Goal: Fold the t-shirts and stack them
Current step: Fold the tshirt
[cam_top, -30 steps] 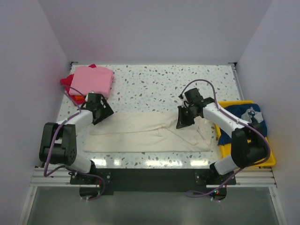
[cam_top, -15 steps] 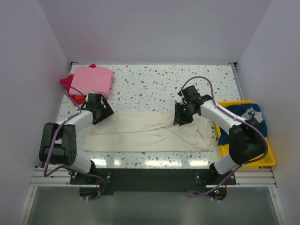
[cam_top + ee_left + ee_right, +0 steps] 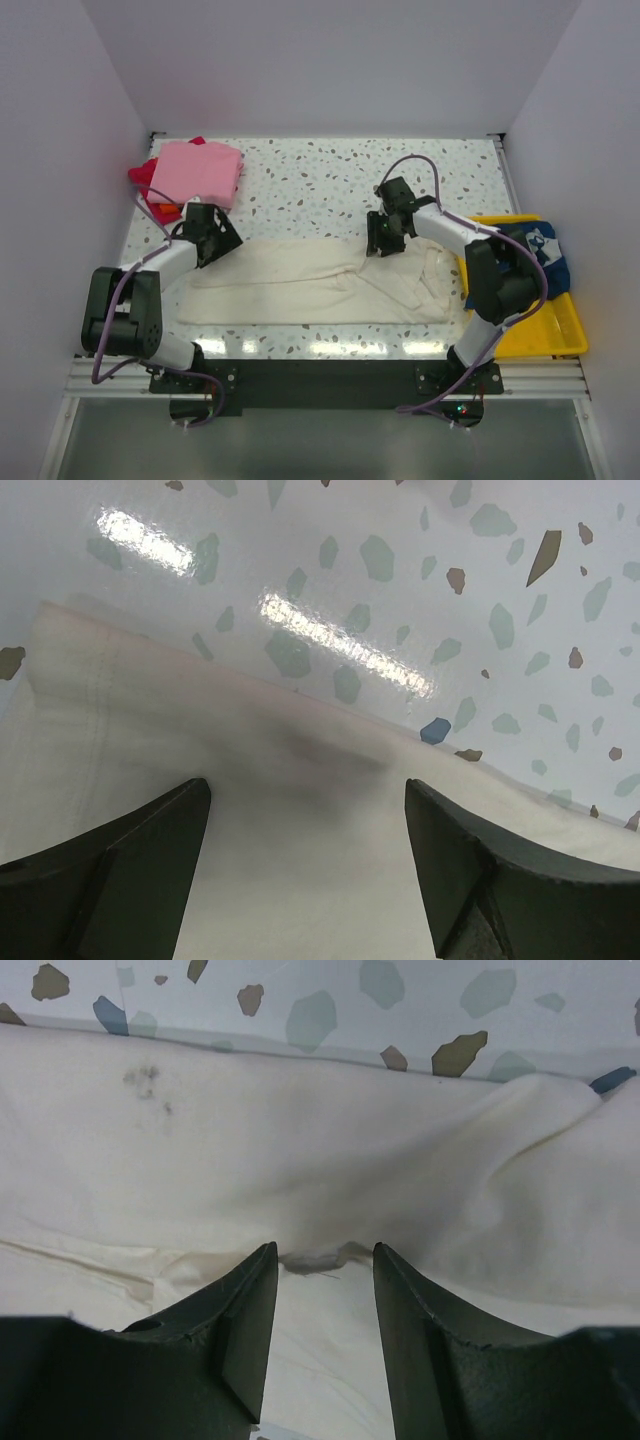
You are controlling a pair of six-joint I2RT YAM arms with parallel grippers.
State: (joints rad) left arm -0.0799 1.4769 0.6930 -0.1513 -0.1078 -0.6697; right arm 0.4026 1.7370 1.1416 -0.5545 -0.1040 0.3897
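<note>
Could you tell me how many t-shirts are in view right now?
5: a cream one spread at the near edge; pink, red and orange stacked far left; a navy one in the yellow tray. Others may be hidden.

Bright even light; glare streaks on table (image 3: 150,542); shadows soft

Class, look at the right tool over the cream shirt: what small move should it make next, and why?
Probably close the right tool on the cream shirt. Its jaws stand apart with only a small pucker between them, so the cloth looks about to be pinched; the left tool hangs open over the far edge, gripping nothing.
</note>
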